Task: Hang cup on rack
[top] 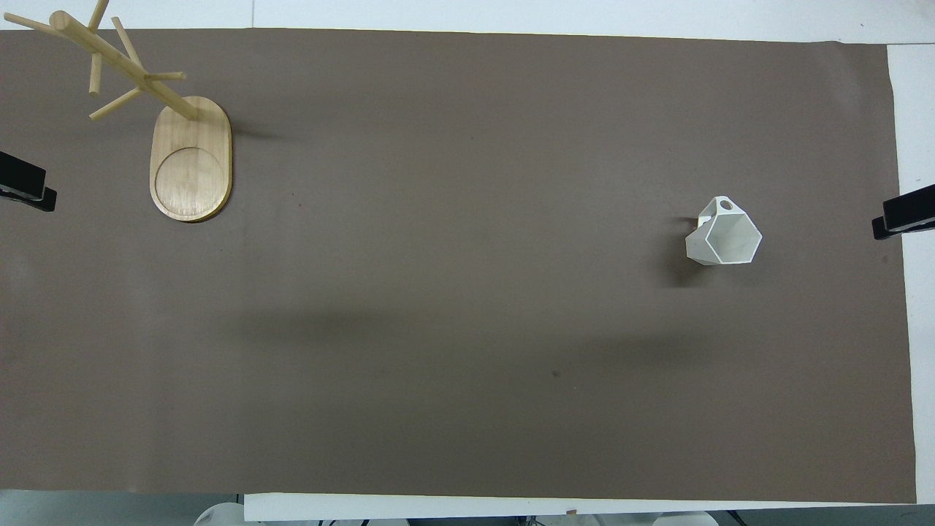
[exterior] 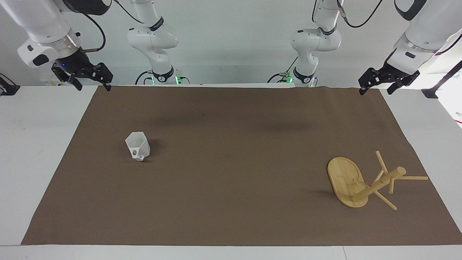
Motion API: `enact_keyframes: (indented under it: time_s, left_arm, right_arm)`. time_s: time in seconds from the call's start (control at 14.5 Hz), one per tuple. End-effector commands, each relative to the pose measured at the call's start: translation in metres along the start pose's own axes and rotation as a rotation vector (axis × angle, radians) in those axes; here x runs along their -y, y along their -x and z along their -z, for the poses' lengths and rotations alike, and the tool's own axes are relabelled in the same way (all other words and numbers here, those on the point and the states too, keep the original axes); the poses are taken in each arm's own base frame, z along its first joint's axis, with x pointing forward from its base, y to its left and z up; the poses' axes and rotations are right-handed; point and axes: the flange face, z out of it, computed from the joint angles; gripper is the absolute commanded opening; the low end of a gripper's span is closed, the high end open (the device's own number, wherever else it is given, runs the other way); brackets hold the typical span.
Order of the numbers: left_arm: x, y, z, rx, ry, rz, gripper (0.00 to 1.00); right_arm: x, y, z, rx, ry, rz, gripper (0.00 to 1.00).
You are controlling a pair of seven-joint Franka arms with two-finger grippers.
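Note:
The white faceted cup (exterior: 137, 145) stands upright on the brown mat toward the right arm's end of the table, its handle turned away from the robots; it also shows in the overhead view (top: 723, 235). The bamboo rack (exterior: 344, 177) stands on its oval base toward the left arm's end, farther from the robots than the cup, with post and pegs up; it also shows in the overhead view (top: 191, 157). My right gripper (exterior: 93, 86) hangs open and empty by the middle of the mat's right end. My left gripper (exterior: 376, 92) hangs open and empty by the middle of the mat's left end. Both arms wait.
A brown mat (exterior: 231, 187) covers most of the white table (exterior: 39, 151). Only the tips of the left gripper (top: 25, 188) and the right gripper (top: 902, 215) show at the edges of the overhead view.

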Motion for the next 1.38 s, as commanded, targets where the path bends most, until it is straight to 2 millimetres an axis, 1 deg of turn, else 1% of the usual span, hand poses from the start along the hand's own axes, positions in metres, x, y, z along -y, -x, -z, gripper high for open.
enact_keyframes:
  time_s: [0.0, 0.34, 0.48, 0.55, 0.62, 0.76, 0.83, 0.96, 1.1, 1.17, 1.24, 1.31]
  left_arm:
    - [0.001, 0.007, -0.001, -0.011, -0.004, 0.004, 1.0]
    - [0.0, 0.007, -0.001, -0.011, -0.004, 0.003, 1.0]
    - [0.0, 0.007, -0.001, -0.011, -0.004, 0.003, 1.0]
    - [0.0, 0.007, -0.001, -0.011, -0.006, 0.003, 1.0]
    - [0.0, 0.007, -0.001, -0.011, -0.004, 0.003, 1.0]
    - [0.001, 0.007, -0.001, -0.011, -0.004, 0.004, 1.0]
    - [0.001, 0.007, -0.001, -0.011, -0.004, 0.004, 1.0]
    - [0.001, 0.007, -0.001, -0.011, -0.004, 0.004, 1.0]
    - [0.0, 0.007, -0.001, -0.011, -0.006, 0.003, 1.0]
    - [0.001, 0.007, -0.001, -0.011, -0.004, 0.004, 1.0]
    - [0.0, 0.007, -0.001, -0.011, -0.004, 0.003, 1.0]
    - [0.0, 0.007, -0.001, -0.011, -0.004, 0.003, 1.0]
  right_arm:
    - [0.002, 0.001, 0.0, -0.011, 0.015, -0.011, 1.0]
    - [0.002, 0.002, -0.001, -0.003, 0.016, -0.006, 1.0]
    - [0.001, 0.005, -0.004, 0.009, 0.009, 0.016, 1.0]
    - [0.001, 0.007, -0.011, 0.023, 0.006, 0.079, 1.0]
    - [-0.005, 0.008, -0.017, 0.012, 0.003, 0.163, 1.0]
    - [-0.012, 0.004, -0.03, -0.073, 0.01, 0.423, 1.0]
    - [-0.018, 0.003, -0.035, -0.085, -0.006, 0.545, 1.0]
    - [-0.026, -0.004, -0.048, -0.107, -0.084, 0.759, 1.0]
    - [-0.05, -0.024, -0.071, -0.2, -0.217, 0.984, 1.0]
    - [-0.072, -0.032, -0.085, -0.273, -0.299, 1.063, 1.0]
    - [-0.099, -0.037, -0.103, -0.337, -0.37, 1.122, 1.0]
    - [-0.124, -0.041, -0.124, -0.378, -0.451, 1.172, 1.0]
